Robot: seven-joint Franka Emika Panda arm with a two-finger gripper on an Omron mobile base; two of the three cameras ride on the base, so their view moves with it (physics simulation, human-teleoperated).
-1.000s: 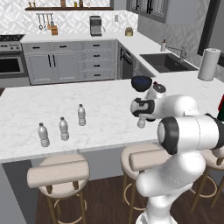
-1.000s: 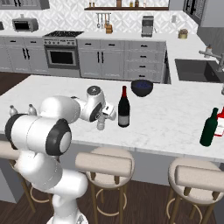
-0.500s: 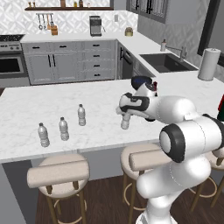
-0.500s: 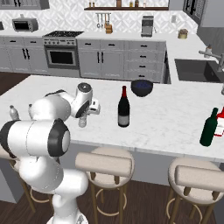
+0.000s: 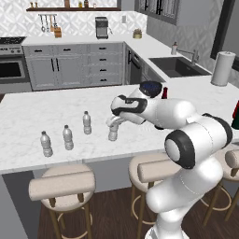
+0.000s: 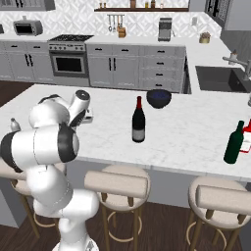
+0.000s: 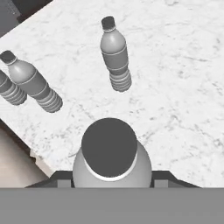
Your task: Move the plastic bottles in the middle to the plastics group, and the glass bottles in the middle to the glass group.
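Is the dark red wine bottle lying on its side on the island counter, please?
No, the dark red wine bottle stands upright on the island counter.

Two base cameras look forward and down from behind the arm, sharing the marble counter point(image 5: 56, 107). The hand camera looks down at a slant, close above a held bottle point(image 7: 111, 159).

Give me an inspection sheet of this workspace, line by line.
Surface: white marble island counter, stools along its near edge.
Job's things: held plastic bottle upright near three grouped plastic bottles; red wine bottle mid-counter; green bottle at the far right.
Clutter: dark blue bowl; paper-towel roll.
Grippers: tool closed on the held plastic bottle.
Cables: nothing seen.
Surroundings: sink, oven, grey cabinets.
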